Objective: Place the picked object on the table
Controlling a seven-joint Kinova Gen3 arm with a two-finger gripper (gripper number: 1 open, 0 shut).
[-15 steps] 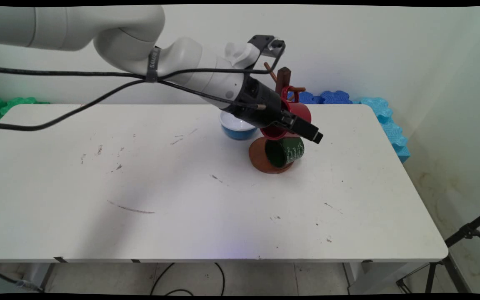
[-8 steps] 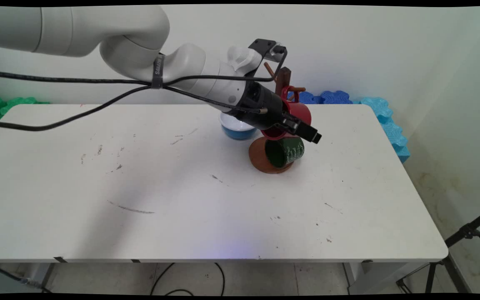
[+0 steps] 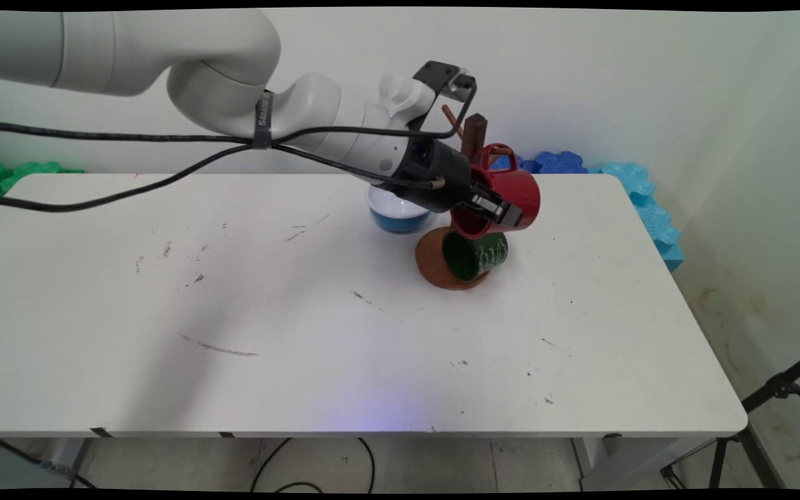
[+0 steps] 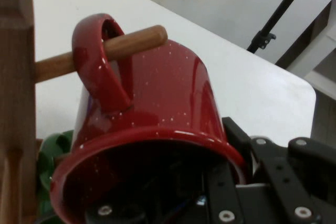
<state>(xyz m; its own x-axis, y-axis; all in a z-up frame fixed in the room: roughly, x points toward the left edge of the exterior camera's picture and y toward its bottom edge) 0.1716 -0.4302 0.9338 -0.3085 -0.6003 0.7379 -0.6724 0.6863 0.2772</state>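
Table [image 3: 233, 347]; red mug [image 3: 511, 191] in gripper [image 3: 494, 212].

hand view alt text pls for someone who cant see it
A red mug fills the frame, its handle looped over a wooden peg that sticks out from a brown post. The gripper grips the mug's rim from below. A green mug peeks out at lower left, with the white table behind.

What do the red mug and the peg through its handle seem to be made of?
The red mug looks like enamelled metal: glossy, with fine white speckles and a thin rolled rim, though glazed ceramic is possible. The peg looks like wood with a smooth brown finish and a rounded end, as does the post it comes from.
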